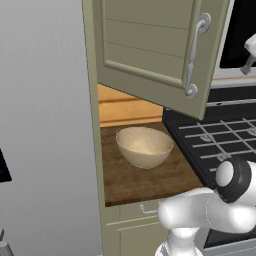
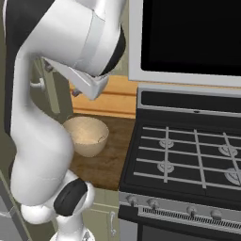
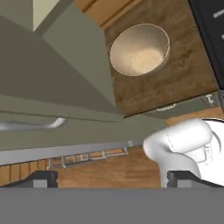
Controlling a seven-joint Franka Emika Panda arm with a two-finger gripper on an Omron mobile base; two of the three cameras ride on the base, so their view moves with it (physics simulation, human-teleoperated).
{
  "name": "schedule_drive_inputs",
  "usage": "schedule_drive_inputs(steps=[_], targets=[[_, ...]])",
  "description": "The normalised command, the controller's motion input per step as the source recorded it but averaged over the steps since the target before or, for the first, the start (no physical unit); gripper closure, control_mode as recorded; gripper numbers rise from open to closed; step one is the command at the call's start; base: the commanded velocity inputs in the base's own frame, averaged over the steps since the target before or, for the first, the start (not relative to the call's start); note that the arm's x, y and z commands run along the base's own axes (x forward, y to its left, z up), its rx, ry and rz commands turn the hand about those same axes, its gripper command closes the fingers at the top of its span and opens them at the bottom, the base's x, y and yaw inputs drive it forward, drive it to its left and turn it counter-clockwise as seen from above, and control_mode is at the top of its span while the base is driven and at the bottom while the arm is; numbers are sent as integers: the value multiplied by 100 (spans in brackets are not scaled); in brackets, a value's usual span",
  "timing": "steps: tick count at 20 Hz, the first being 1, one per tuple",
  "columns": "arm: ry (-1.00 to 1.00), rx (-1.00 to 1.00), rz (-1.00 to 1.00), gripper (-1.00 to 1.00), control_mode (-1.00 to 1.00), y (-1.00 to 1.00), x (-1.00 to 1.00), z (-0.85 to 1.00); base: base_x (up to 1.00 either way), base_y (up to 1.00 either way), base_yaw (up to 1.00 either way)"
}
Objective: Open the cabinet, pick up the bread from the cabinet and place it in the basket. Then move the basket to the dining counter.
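While the panelled sage-green cabinet (image 1: pixel 150 45) door with its curved silver handle (image 1: pixel 195 55) stands ajar, the round speckled beige basket (image 1: pixel 144 146) sits on the dark wood-grain table (image 1: pixel 145 182). Beside it lies a black stove (image 2: pixel 188 155). The hand's (image 3: pixel 111 180) dark tips stand wide apart, holding nothing.

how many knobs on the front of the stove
4 show in the right base view, in a row along the stove front. More may lie past the right edge.
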Motion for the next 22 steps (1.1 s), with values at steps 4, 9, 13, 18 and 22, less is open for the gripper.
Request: schedule_drive_inputs(steps=[4, 9, 13, 18, 22], targets=[[29, 14, 6, -100, -100, 4, 0, -4, 0, 0, 0], [10, 8, 3, -100, -100, 54, 35, -31, 0, 0, 0], [-1, 13, -8, -100, -100, 70, 70, -17, 0, 0, 0], [-3, 19, -11, -100, -100, 19, 30, 0, 0, 0, 0], [-4, 16, -9, -100, -100, 16, 43, 0, 0, 0, 0]])
